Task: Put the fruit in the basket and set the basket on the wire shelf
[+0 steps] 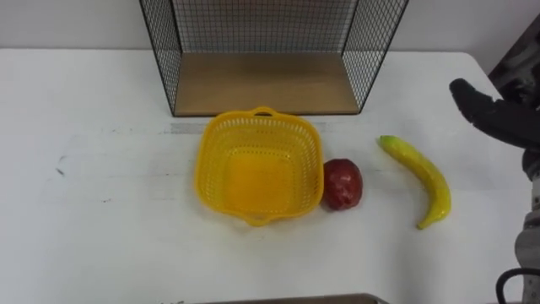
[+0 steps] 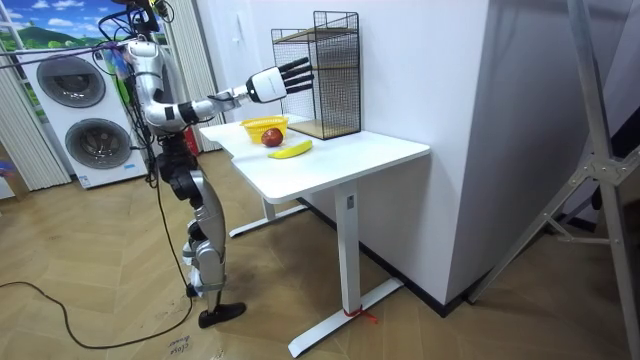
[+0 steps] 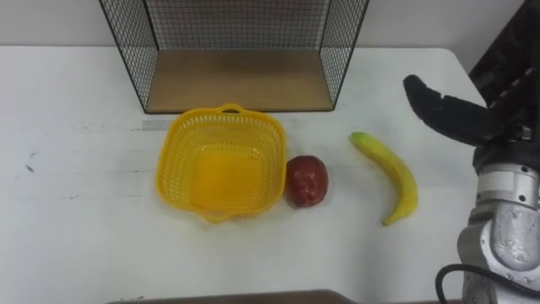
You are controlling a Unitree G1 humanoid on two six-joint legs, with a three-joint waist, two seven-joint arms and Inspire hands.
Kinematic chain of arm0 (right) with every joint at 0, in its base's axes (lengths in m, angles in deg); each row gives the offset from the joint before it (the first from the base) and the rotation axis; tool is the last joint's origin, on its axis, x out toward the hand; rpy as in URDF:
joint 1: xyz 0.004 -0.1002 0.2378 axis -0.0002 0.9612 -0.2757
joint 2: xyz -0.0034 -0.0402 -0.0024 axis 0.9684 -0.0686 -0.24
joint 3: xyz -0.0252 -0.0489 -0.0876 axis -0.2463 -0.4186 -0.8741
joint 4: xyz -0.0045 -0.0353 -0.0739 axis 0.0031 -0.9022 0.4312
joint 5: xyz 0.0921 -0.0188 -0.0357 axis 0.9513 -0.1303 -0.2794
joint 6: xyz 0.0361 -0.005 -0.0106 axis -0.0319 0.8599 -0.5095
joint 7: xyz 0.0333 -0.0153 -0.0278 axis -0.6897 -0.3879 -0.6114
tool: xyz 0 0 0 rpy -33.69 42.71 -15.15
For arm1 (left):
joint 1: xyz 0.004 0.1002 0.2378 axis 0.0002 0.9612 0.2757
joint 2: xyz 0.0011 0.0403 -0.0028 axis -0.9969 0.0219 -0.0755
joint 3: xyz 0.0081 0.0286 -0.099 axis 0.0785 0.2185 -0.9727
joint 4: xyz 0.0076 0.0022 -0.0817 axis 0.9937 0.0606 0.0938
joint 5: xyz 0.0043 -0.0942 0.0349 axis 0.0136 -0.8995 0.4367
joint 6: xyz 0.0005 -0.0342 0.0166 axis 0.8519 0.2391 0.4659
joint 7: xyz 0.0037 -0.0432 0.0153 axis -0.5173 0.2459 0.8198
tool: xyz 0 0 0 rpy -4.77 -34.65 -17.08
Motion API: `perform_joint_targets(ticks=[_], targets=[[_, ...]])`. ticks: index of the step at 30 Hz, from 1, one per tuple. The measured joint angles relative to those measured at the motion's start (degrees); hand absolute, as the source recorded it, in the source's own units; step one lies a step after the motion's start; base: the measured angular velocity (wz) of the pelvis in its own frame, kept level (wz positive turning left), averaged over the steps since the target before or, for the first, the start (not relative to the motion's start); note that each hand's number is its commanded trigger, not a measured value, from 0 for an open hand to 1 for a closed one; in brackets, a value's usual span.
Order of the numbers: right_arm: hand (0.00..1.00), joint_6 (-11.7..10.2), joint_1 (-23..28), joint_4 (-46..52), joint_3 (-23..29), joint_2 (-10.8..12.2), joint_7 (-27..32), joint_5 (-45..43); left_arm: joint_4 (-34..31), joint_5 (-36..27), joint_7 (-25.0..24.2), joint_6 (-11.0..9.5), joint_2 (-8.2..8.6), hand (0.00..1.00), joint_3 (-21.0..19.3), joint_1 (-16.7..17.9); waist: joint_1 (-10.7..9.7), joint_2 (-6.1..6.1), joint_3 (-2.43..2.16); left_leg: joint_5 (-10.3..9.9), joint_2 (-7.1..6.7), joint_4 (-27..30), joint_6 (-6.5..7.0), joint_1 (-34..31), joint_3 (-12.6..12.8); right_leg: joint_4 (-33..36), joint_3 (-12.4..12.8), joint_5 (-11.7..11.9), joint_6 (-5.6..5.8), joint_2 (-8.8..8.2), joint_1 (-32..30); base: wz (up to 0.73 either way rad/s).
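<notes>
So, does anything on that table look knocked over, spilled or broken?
Nothing stands out. The yellow basket sits upright and empty before the wire shelf, the red fruit right beside it, the banana lying apart further right. The right robot hand hovers open above the table.

R hand [image 2: 285,80] up over table [image 2: 380,150], fingers [image 2: 299,70] straight

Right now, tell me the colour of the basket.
Yellow, with a fine mesh pattern; the basket shows best in the left eye view.
</notes>
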Motion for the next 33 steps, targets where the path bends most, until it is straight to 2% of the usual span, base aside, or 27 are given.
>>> perform_joint_targets(ticks=[4, 7, 18, 25, 33], targets=[[0.00, 0.10, -0.01, 0.02, 0.02, -0.04, -4.07, -3.36, -0.01, 0.01, -1.12, -0.29, -0.02, 0.00, -0.09, 0.01, 0.32, -0.13, -0.09, 0.00, 0.05, 0.05, 0.00, 0.15, 0.01, -0.01, -0.06, 0.06, -0.02, 0.02, 0.27, 0.00], [0.00, 0.10, 0.00, 0.02, 0.02, -0.05, -6.15, -3.89, -0.01, 0.01, -1.67, -0.45, -0.03, 0.00, -0.09, 0.00, 0.30, 0.04, 0.05, 0.00, 0.09, 0.05, 0.00, 0.39, 0.01, -0.05, -0.17, 0.08, -0.05, 0.03, 0.67, 0.00], [0.00, 0.46, 0.76, 0.12, 0.14, -0.13, -11.21, -8.47, 0.05, 0.03, -2.16, -0.74, -0.20, 0.00, -0.06, 0.04, -1.30, -0.11, -0.04, -0.01, 0.22, 0.27, -0.02, -0.68, 0.01, -0.02, -0.74, 0.18, -0.19, 0.03, -0.07, 0.02], [0.00, 2.01, 2.24, 0.50, 0.17, -0.26, -15.55, -10.55, 0.17, -0.05, -3.63, -0.74, -1.02, 0.00, -0.28, -0.01, -1.34, -0.79, -0.39, -0.01, 0.51, 0.35, -0.04, -0.57, 0.56, -0.33, -0.37, 0.36, -0.27, 0.31, -0.02, -0.02], [0.00, 2.17, 4.59, 0.57, 0.32, -0.34, -19.55, -10.62, 0.19, -0.05, -4.43, -0.75, -1.67, 0.00, -0.30, -0.01, -1.75, -0.76, -0.26, -0.02, 0.55, 0.30, -0.04, -0.41, 0.79, -0.18, -0.19, 0.63, -0.36, 0.36, -0.05, 0.00]])
